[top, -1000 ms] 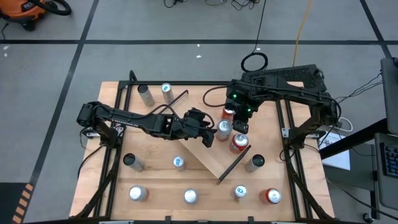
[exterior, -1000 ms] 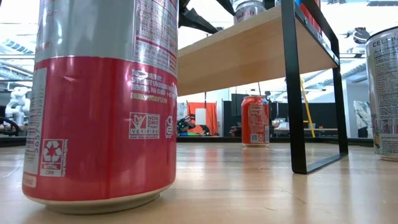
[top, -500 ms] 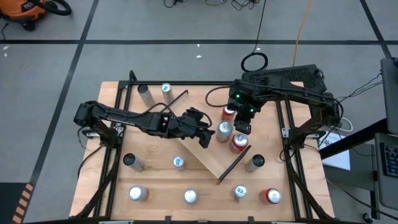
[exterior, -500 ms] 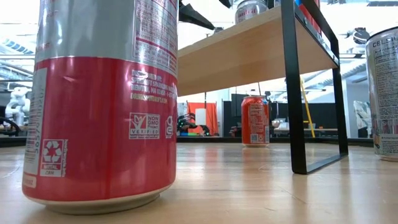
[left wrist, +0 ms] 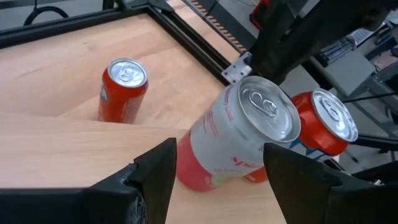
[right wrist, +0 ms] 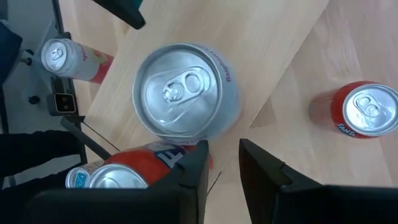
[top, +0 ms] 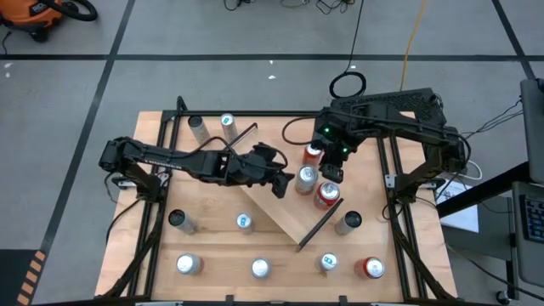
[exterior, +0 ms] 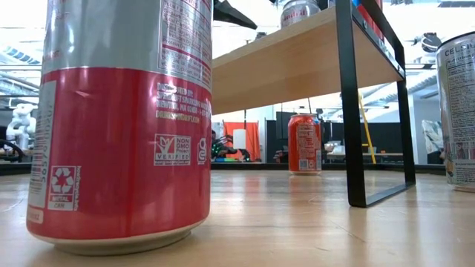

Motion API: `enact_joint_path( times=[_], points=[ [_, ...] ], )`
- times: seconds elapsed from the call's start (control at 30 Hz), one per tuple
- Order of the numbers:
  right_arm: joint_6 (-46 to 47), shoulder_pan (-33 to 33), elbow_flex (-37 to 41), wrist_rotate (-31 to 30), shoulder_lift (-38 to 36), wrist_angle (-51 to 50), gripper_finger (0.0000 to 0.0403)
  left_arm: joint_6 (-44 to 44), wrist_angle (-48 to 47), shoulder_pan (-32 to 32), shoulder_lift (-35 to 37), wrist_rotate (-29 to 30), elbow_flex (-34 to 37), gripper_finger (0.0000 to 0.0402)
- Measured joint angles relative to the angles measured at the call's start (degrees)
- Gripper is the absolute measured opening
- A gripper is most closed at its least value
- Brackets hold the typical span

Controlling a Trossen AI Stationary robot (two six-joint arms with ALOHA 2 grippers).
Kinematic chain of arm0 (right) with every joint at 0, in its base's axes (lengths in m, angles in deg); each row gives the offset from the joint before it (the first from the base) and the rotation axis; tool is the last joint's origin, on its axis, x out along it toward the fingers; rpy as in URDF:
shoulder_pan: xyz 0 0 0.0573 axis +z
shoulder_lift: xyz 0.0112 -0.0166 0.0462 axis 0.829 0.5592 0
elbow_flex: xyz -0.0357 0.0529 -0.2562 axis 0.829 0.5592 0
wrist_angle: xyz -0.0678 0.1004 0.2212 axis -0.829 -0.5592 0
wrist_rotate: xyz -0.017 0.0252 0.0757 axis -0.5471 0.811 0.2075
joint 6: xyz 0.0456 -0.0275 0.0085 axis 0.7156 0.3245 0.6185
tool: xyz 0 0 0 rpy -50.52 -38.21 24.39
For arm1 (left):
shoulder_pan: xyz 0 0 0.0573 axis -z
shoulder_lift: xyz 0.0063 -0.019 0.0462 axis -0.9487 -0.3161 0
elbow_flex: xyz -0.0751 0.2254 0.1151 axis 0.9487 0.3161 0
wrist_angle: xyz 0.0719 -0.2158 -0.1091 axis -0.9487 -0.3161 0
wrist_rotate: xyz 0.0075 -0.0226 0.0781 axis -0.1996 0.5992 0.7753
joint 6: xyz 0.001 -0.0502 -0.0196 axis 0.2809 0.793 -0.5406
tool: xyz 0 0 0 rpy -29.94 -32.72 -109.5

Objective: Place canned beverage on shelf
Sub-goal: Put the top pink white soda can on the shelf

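Wood everywhere: a light tabletop (top: 212,255) with the shelf (top: 272,200) lying diagonally across its middle, one black rail (top: 240,136) at its far end, another (top: 320,223) at its near end.

Left to right in the high view, the left gripper (top: 283,178) reaches in over the shelf, fingers spread wide and empty; its wrist view shows the pale pink-bottomed can (left wrist: 239,140) standing just ahead of the open fingers (left wrist: 152,171), not touched.

That can (top: 307,177) stands on the shelf's right edge. Just beside it, one red can (top: 325,195) also sits on the shelf, near the rail. So two on the shelf.

Right gripper (top: 332,172) hangs just beside those cans, fingers parted a little, holding nothing; its wrist view looks straight down on the pale can's lid (right wrist: 180,90).

One more red can (top: 313,153) stands on the tabletop beside the shelf.

Loose cans on the tabletop, counted from above: two at the far left, two mid-left, one mid-right, four along the near edge.
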Motion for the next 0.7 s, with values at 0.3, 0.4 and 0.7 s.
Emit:
enact_joint_path(
  times=[0.3,0.4,0.7],
  points=[
    [-0.2,0.1,0.0,0.0,0.0,0.8,0.0067,-1.7,1.5,-1.7,0.0,1.3,0.0,0.0241],
    [-0.2,0.1,0.0,0.0,0.0,1.4,0.0067,-2.8,2.7,-2.4,0.0,0.6,0.0,0.0241],
    [0.0,0.1,0.0,0.0,0.1,3.7,0.0067,-2.7,5.3,-3.0,0.0,-1.3,0.0,0.0241]
  ],
)
